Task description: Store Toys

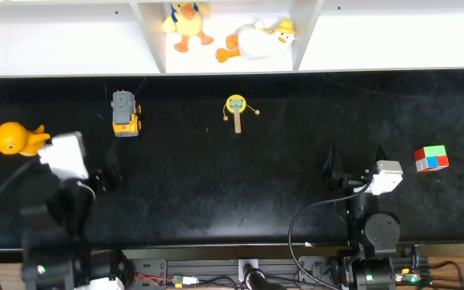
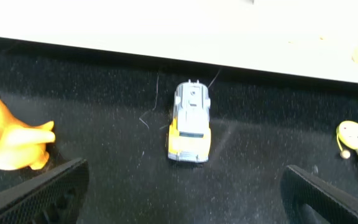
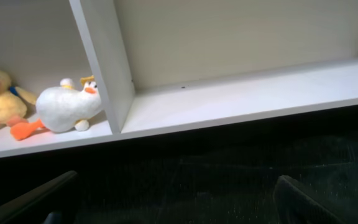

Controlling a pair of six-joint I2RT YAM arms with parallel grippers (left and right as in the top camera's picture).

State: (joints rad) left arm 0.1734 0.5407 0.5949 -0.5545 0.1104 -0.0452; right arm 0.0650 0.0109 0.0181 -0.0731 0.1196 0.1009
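A black table (image 1: 216, 185) runs along a white shelf unit (image 1: 55, 48). A toy truck (image 1: 125, 113), yellow and grey, sits near the shelf's edge. Left of the truck, a little farther from the shelf, lies an orange toy whale (image 1: 18, 138). To the truck's right is a small rattle drum (image 1: 237, 109), and well beyond that a coloured cube (image 1: 431, 159). Behind and right of the truck, one compartment holds a yellow plush duck (image 1: 188, 24) beside a white plush duck (image 1: 256, 40).

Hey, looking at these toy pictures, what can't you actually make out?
Orange whale: left wrist view, body cut off by the picture's edge.
Rattle: left wrist view, handle end runs off the edge.
Yellow plush duck: top view, head cut by the top edge.
Colour cube: top view, underside hidden from sight.
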